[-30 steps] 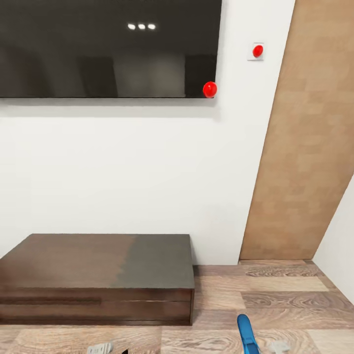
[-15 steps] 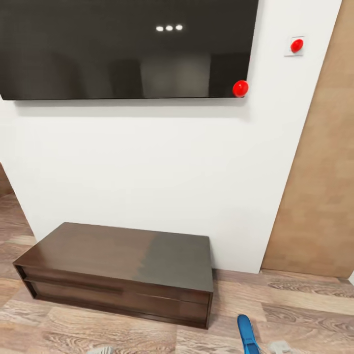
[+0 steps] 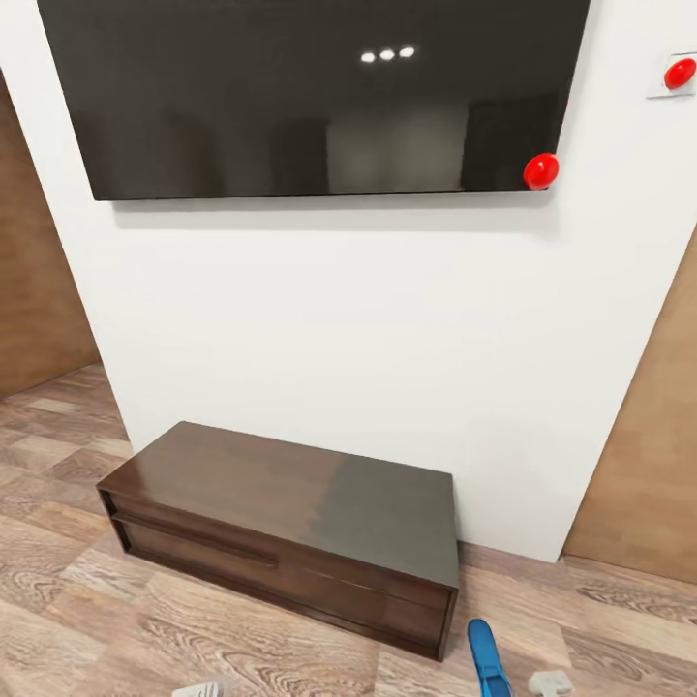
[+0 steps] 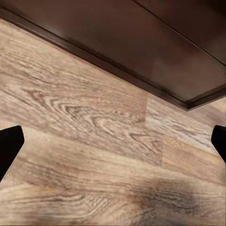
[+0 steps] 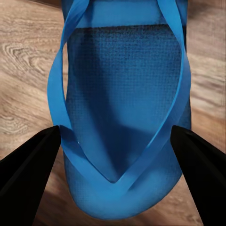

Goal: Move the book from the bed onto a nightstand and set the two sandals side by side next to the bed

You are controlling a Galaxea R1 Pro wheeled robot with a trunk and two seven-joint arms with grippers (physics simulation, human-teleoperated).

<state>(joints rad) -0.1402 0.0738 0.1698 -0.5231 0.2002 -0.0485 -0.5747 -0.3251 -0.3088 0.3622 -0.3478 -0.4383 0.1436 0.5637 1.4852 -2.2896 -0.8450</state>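
Note:
One bright blue sandal point(image 5: 125, 94) hangs over the wood-plank floor, top side facing the right wrist camera with its thin straps across it. My right gripper point(image 5: 115, 129) is shut on it, its black fingers point(image 5: 28, 174) pressing against both edges. In the head view the same sandal point(image 3: 487, 663) pokes up at the bottom edge, over the floor in front of the bench's right end. My left gripper point(image 4: 117, 129) is open, with only bare floor between its wide-apart fingers. The book, the bed, the nightstands and the other sandal are out of view.
A long low dark-brown bench point(image 3: 290, 528) stands against a white wall point(image 3: 339, 319) under a large black screen point(image 3: 319, 97). Its front edge point(image 4: 141, 42) lies close to my left gripper. Brown wood panels point(image 3: 649, 455) flank the wall. Plank floor point(image 3: 58, 600) stretches left of the bench.
The whole head view has swung: bench, screen and red dots slid right, and floor and a brown panel came in at the left. The sandal kept its place at the bottom edge.

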